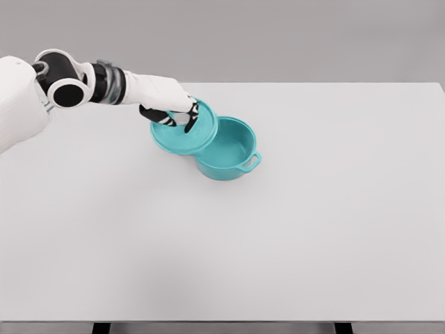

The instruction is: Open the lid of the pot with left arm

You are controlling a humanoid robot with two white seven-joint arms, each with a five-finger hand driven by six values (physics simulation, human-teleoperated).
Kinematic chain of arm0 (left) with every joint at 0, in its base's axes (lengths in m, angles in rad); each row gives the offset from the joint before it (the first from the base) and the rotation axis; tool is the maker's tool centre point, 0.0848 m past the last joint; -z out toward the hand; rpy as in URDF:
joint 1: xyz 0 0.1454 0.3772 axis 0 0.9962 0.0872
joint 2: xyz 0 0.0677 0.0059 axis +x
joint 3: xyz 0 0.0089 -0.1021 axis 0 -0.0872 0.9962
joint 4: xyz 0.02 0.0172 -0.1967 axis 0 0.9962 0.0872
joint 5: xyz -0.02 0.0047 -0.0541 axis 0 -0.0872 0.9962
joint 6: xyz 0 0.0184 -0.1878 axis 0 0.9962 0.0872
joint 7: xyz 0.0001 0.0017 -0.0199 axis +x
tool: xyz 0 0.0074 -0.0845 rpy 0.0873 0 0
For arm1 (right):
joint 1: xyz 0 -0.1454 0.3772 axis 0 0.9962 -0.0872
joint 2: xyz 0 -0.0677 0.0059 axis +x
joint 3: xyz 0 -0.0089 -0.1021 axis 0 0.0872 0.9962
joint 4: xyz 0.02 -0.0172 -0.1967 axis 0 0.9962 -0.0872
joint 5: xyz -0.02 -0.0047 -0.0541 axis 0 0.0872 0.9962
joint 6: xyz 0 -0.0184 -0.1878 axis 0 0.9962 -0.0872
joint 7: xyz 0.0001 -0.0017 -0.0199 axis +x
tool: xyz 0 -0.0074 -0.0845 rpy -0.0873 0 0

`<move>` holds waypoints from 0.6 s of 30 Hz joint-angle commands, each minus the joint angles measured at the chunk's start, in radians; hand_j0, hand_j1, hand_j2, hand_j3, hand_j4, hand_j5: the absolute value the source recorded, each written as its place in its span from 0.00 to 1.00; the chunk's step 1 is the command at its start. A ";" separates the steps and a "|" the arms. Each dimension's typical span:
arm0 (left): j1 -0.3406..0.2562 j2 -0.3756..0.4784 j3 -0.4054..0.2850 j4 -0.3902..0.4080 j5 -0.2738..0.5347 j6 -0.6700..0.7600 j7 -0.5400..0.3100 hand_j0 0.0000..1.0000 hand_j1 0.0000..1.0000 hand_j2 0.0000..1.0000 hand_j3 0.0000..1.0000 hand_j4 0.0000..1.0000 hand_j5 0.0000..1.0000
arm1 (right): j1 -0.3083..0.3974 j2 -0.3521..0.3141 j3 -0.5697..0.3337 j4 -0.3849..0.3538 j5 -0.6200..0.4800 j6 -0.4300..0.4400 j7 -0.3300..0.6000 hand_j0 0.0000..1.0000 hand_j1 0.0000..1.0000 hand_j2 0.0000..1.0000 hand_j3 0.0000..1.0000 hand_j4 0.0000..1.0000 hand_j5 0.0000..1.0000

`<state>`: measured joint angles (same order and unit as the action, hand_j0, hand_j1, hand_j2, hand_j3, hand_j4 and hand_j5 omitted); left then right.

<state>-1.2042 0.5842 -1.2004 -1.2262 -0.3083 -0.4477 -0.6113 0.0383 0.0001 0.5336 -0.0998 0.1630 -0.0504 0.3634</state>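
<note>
A teal pot [229, 149] stands a little behind the table's middle, its inside open to view and a side handle [251, 163] at its front right. The teal lid [186, 132] is lifted off and tilted, overlapping the pot's left rim. My left hand [174, 115] comes in from the upper left and is shut on the lid, its fingers curled over the lid's top where the knob is hidden. The right arm does not show.
The white table [278, 236] stretches wide around the pot, with its front edge near the bottom of the head view. Nothing else lies on it.
</note>
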 commanded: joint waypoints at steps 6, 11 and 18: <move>0.023 0.184 0.001 -0.012 0.000 -0.112 0.000 0.42 0.42 0.42 0.42 0.42 0.42 | 0.000 0.000 0.000 0.000 0.000 0.000 0.000 1.00 1.00 1.00 1.00 1.00 1.00; 0.052 0.206 0.001 -0.010 -0.005 -0.123 0.000 0.46 0.46 0.46 0.46 0.46 0.46 | 0.000 0.000 0.000 0.000 0.000 0.000 0.000 1.00 1.00 1.00 1.00 1.00 1.00; 0.072 0.200 0.001 -0.007 -0.006 -0.120 0.000 0.89 0.89 0.89 0.89 0.89 0.89 | 0.000 0.000 0.000 0.000 0.000 0.000 0.000 1.00 1.00 1.00 1.00 1.00 1.00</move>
<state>-1.1275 0.7838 -1.2011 -1.2346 -0.3171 -0.5713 -0.6112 0.0383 0.0001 0.5336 -0.0998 0.1630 -0.0504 0.3632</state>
